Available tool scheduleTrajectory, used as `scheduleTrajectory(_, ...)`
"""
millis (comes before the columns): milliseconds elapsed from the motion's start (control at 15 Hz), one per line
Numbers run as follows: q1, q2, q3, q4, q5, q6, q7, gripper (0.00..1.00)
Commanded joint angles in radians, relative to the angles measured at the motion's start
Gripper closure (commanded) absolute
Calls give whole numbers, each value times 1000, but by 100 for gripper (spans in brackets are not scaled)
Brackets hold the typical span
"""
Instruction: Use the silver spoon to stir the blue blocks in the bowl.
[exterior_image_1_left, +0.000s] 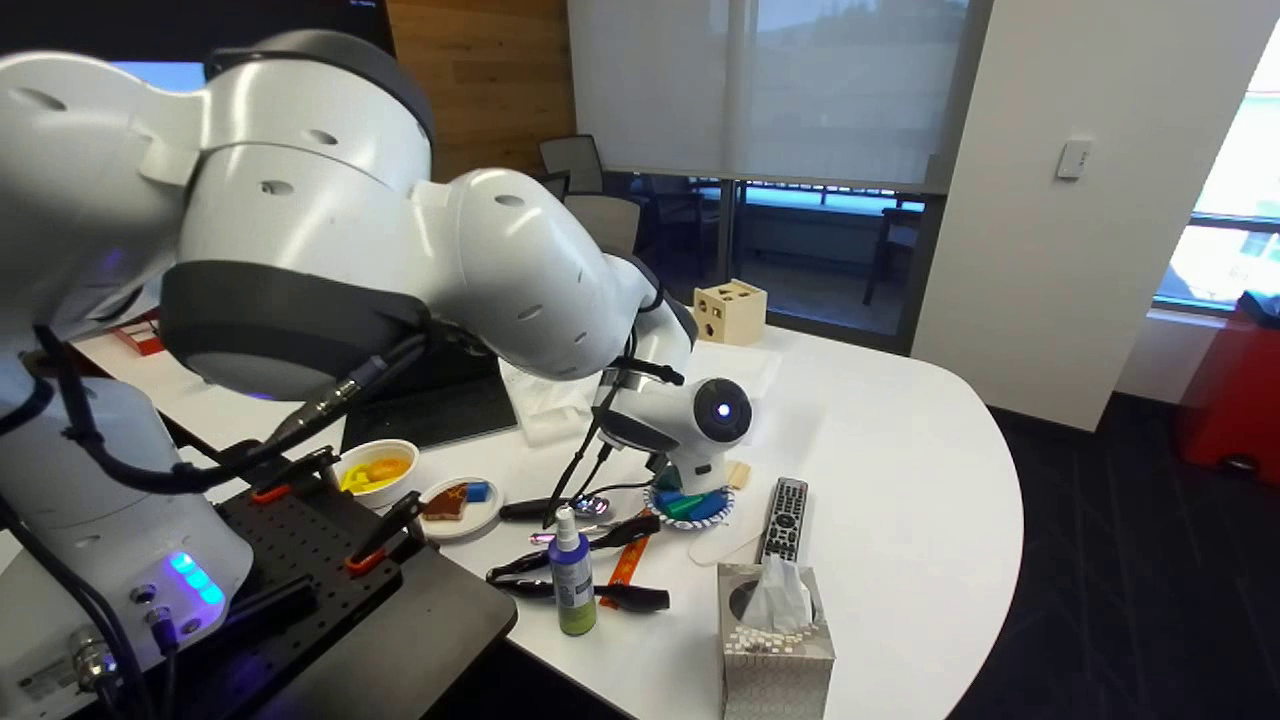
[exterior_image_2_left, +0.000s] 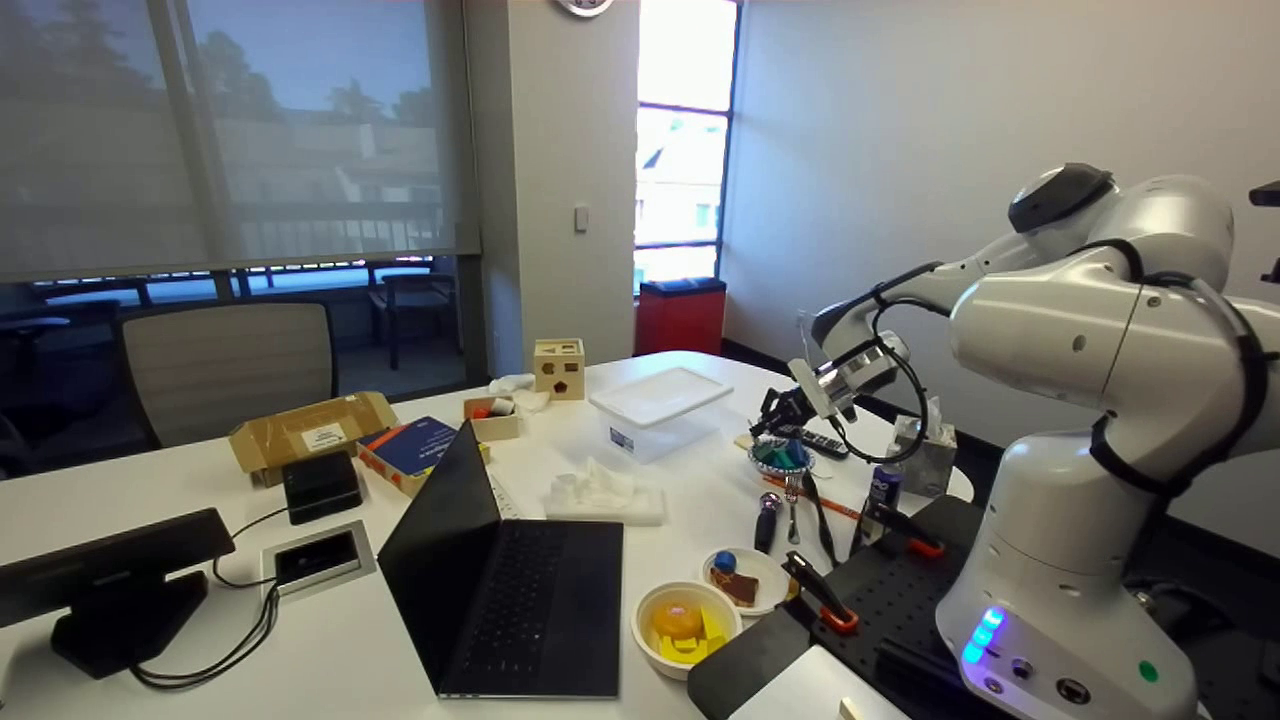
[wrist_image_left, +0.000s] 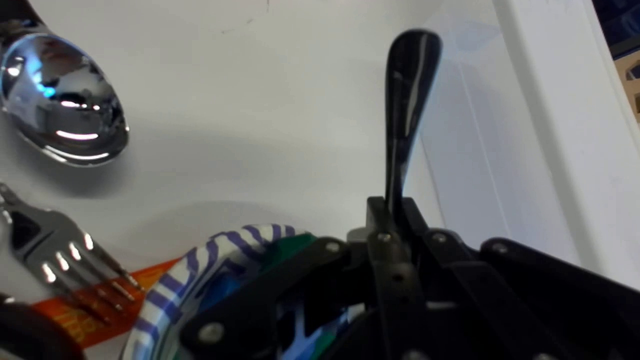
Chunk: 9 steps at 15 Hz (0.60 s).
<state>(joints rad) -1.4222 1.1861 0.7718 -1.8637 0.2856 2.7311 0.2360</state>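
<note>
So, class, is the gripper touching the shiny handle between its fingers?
Touching: the wrist view shows the gripper closed on the shiny handle, no gap showing.

In exterior view, blue and green blocks (exterior_image_1_left: 688, 507) lay in round bowl with striped rim (exterior_image_1_left: 699, 524) on white rounded desk (exterior_image_1_left: 900, 500). Long black remote (exterior_image_1_left: 786, 515) lay right of bowl, behind grey cardboard tissue box (exterior_image_1_left: 775, 670). Round white plate (exterior_image_1_left: 479, 519) lay left of bowl, purple-and-green plastic spray bottle (exterior_image_1_left: 572, 580) before both.

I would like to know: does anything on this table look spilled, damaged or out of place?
I see no spill or damage; blue blocks lie inside the striped bowl. The remote control close by looks slightly out of place, since the fork suggests eating.
</note>
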Motion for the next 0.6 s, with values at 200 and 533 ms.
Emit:
scheduleTrajectory(200,140,-91,-143,29,176,-91,-52,98)
scheduleTrajectory(533,194,-154,-206,7,277,-64,-88,98)
